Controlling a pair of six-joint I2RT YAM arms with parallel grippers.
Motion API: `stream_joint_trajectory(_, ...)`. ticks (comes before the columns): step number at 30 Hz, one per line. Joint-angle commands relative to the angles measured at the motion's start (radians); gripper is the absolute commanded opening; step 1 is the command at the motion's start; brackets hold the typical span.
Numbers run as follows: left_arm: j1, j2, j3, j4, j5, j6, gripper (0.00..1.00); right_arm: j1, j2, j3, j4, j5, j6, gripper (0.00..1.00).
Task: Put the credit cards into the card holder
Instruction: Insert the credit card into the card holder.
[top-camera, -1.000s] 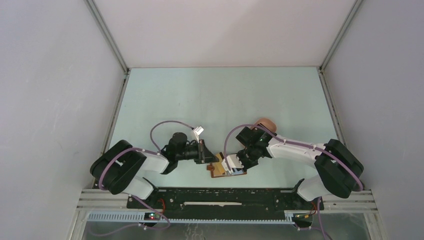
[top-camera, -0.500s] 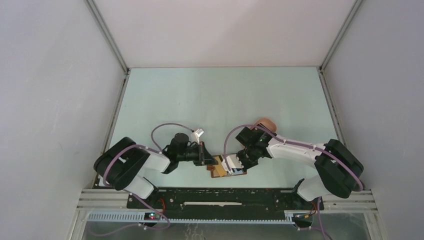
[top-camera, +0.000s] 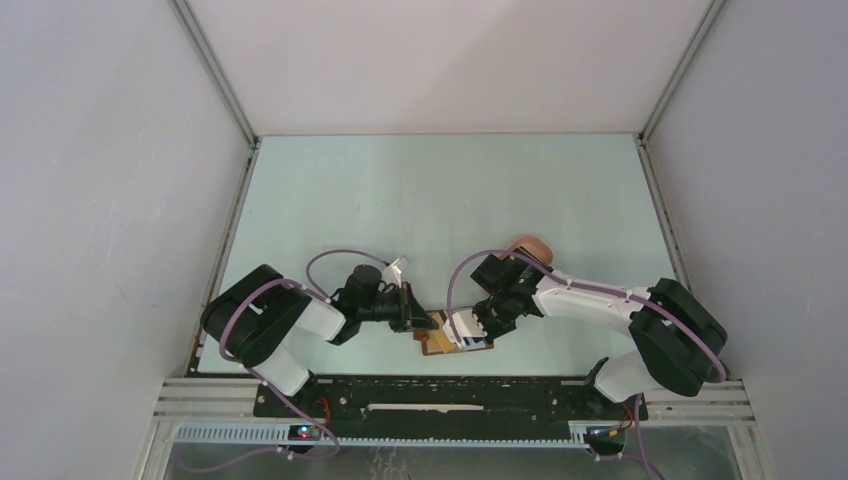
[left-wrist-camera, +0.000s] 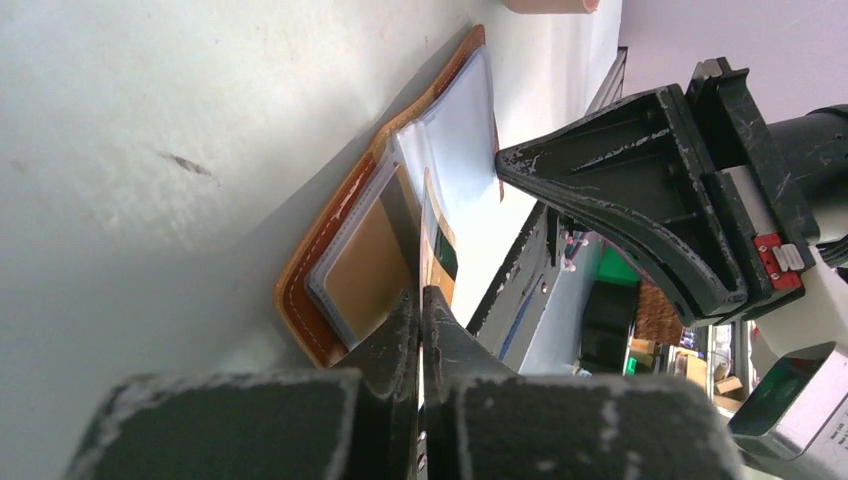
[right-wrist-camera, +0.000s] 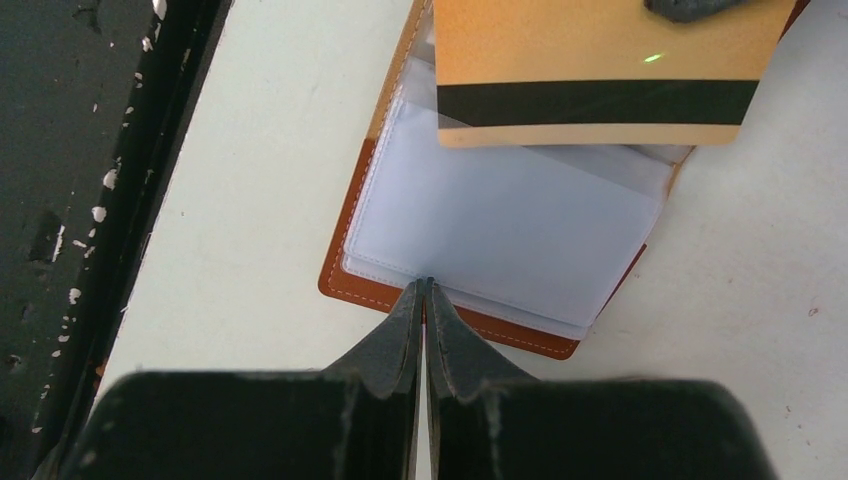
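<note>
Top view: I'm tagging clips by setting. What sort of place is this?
Probably a lab robot cell: blank white walls box in a pale table, and a left arm and right arm are bolted to a rail at its near edge.

One card holder (right-wrist-camera: 500, 230), one yellow-orange card (right-wrist-camera: 600, 60), one pink tray (top-camera: 530, 246), two sets of jaws.

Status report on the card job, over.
Left gripper shut on orange card, held over open holder. Right gripper shut, tips on holder's edge. Card not yet seated in a slot. Nothing seen in the way.
</note>
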Motion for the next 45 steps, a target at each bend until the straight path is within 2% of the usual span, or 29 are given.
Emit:
stream_joint_trajectory(1,-0.001,0.02,0.048,0.038,0.01,-0.012,0.0,0.015,-0.008,-0.005,0.016,-0.004,-0.01,0.09)
stream_joint_trajectory(27,-0.014,0.137,0.116,0.036,0.116,-0.056,0.04,0.031,-0.01,-0.005,0.02,0.006,-0.007,0.09)
stream_joint_trajectory(45,-0.013,0.157,0.147,-0.128,0.131,-0.015,0.07,0.04,-0.016,-0.005,0.02,0.011,-0.005,0.09)
